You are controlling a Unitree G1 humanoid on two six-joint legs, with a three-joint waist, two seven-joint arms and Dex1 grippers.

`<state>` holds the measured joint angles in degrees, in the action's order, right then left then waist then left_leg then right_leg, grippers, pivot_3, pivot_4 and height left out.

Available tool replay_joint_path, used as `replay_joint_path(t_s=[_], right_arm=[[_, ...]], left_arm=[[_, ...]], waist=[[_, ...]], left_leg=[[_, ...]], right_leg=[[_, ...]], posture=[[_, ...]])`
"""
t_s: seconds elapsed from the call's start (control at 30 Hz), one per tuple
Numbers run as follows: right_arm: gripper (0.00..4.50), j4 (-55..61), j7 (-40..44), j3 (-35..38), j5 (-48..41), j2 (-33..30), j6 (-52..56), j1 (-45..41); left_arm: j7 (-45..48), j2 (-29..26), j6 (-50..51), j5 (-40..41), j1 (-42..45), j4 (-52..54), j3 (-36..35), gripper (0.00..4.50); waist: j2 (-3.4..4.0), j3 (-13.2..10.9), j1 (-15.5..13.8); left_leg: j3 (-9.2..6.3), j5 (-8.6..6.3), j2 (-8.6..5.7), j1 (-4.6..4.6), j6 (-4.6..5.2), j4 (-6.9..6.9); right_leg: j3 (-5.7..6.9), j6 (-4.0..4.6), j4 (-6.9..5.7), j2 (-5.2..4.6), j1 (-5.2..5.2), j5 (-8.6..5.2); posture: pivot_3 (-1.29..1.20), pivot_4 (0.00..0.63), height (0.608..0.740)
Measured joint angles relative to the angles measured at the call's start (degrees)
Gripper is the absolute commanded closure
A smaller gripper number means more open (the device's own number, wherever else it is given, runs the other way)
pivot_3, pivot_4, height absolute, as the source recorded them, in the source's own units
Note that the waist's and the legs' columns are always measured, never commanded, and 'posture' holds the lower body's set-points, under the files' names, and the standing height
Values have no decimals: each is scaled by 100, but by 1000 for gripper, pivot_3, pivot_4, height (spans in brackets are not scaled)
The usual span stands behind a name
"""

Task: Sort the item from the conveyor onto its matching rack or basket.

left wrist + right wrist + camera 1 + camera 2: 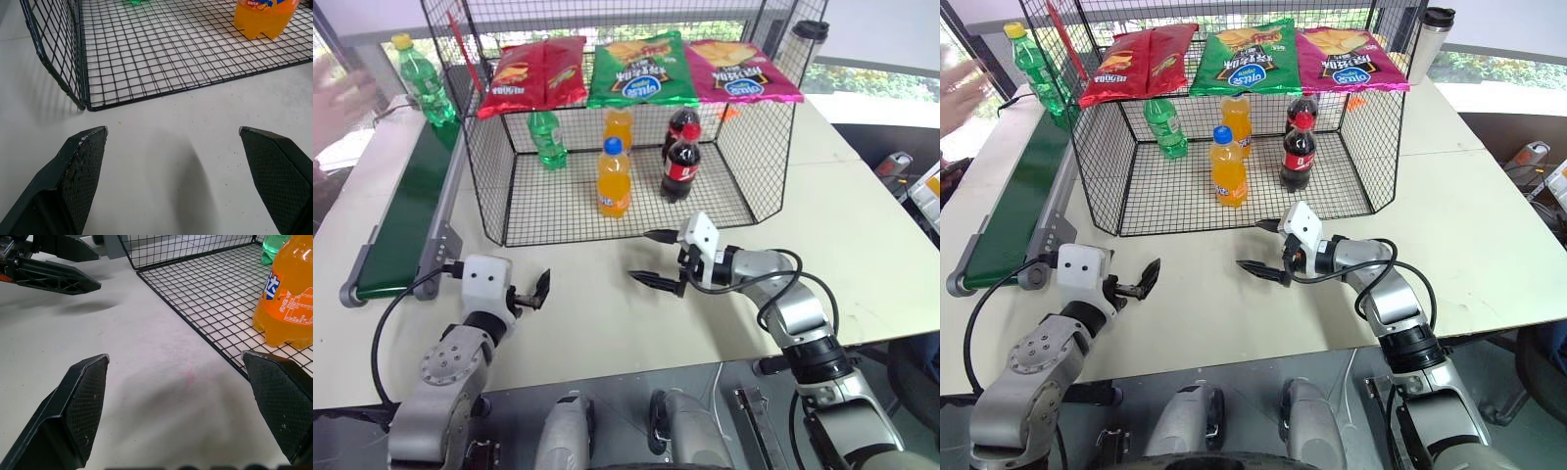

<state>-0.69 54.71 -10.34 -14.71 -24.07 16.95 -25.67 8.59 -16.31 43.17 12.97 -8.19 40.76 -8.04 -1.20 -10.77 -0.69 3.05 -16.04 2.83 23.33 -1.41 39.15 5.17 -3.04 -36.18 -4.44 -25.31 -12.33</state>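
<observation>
While bottle point(423, 80) waits at conveyor point(406, 211) end, cage point(607, 211) front open.

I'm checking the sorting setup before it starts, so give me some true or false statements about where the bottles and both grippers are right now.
1. The yellow-capped green bottle stands at the far end of the conveyor. True.
2. The left gripper is shut on a bottle. False: its fingers are open and hold nothing, above the table.
3. An orange bottle stands near the front of the cage. True.
4. The right gripper reaches inside the cage. False: it is open over the table, just in front of the cage.
5. Three chip bags lie on the cage's upper shelf. True.
</observation>
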Motion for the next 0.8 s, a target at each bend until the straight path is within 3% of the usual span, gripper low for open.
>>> replay_joint_path(t_s=[0.5, 0.8], right_arm=[[0, 0, 85, 0, 0, -2, 1, 0], [0, 3, 138, -1, -14, -2, 14, 1]], left_arm=[[-240, 128, 62, 14, 116, 407, -112, 19], [-557, 424, 216, 54, -78, 876, -999, 19]], waist=[[0, 0, 0], [0, 0, 3]], left_leg=[[0, 0, 0, 0, 0, 0], [-1, 0, 0, 0, 0, 0]], right_leg=[[0, 0, 0, 0, 0, 0], [0, 0, 0, 0, 1, 0]], posture=[[0, 150, 740], [0, 150, 740]])
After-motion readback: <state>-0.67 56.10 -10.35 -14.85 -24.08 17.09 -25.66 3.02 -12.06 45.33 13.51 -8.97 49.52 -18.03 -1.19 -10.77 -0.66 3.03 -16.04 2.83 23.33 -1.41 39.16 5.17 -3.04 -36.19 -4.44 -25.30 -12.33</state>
